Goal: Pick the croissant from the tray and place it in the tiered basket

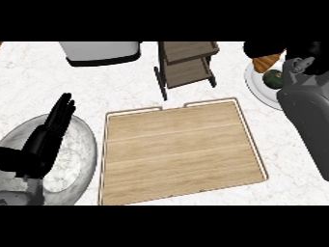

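Observation:
The wooden tray (177,149) lies in the middle of the counter with nothing on it. Behind it stands the dark wooden tiered basket (186,62), its shelves bare. My right hand (295,52) is at the far right, to the right of the basket, curled over the croissant (267,61). Only a brown tip of the croissant shows under the fingers. My left hand (42,140) rests open at the left, fingers up, over a marbled bowl (78,149).
A white plate (256,87) with a dark green fruit (272,78) sits under my right hand at the counter's right edge. A grey-white container (101,52) stands at the back left. My right forearm (313,125) runs along the tray's right side.

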